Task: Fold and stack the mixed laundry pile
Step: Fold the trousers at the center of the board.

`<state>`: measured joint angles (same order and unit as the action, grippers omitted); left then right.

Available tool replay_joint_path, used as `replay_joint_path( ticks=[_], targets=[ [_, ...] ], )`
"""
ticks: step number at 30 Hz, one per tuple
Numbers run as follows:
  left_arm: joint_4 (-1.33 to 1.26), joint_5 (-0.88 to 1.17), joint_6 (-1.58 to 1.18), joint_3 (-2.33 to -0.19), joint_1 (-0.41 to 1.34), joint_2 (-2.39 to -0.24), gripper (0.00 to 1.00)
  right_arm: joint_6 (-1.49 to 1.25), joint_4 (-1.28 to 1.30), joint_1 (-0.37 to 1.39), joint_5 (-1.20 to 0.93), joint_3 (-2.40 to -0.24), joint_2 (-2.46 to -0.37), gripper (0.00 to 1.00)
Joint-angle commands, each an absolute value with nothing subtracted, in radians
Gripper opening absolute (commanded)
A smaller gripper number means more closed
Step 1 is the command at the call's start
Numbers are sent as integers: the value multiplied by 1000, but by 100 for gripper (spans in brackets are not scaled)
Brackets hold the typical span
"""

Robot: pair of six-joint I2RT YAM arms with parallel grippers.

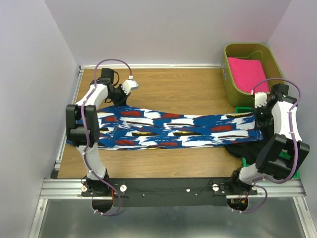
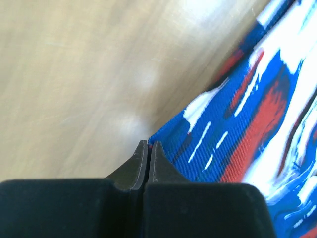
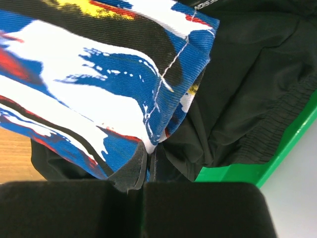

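Wooden table [image 1: 188,87] occupies the middle of the frame. Blue cloth [image 1: 178,130] lies stretched flat across it, from left to right. Black garment [image 1: 241,149] is bunched at lower right, under the cloth's right end and partly in a green tray [image 3: 257,171]. Left gripper [image 2: 149,145], jaws closed, pinches the cloth's upper-left edge. Right gripper [image 3: 150,159], jaws closed, pinches its right end.

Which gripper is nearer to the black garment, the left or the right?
Right. The right gripper pinches an end of the blue cloth, just above the black garment; the left gripper sits at the cloth's far opposite end.
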<state>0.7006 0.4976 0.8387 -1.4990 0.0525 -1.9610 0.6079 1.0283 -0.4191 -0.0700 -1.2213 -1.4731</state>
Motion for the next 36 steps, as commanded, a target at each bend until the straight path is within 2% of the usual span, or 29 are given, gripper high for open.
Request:
replay_joint_path(
  ticks=[1,6,9,13,16,19,21,22,24,29,33,36],
  targets=[
    [418,580,822,-1364,-20,-1723,0,641,1011,-433,-21,-1197,-1443,1],
    [143,597,787,-1153,-21,-1622,0,643,1005,-439,-14,-1189,-1442,1],
    [5,565,730,-1100,-25,-1652,0,649,985,-451,-6,-1189,-1436,1],
    [-194,555,657,-1068,-25,-1704,0,657,980,-466,-5,-1219,-1436,1],
    [-178,493,629,-1146,-15,-1762,0,646,1002,-466,-31,-1256,-1454,1],
    [42,456,681,-1288,-14,-1801,16,649,1045,-466,-80,-1307,-1485,1],
    [182,474,778,-1362,-12,-1789,34,653,1078,-466,-115,-1322,-1488,1],
    [306,497,829,-1359,-11,-1770,35,655,1084,-466,-126,-1322,-1488,1],
    [411,551,953,-1294,-3,-1688,66,655,1101,-466,-140,-1324,-1485,1],
    [537,508,1069,-1054,110,-1513,66,647,1091,-466,-140,-1307,-1479,1],
    [468,494,1009,-899,242,-1390,56,643,1068,-466,-126,-1308,-1496,1],
    [437,500,948,-894,343,-1397,51,649,1072,-466,-121,-1319,-1512,1]
  ],
)
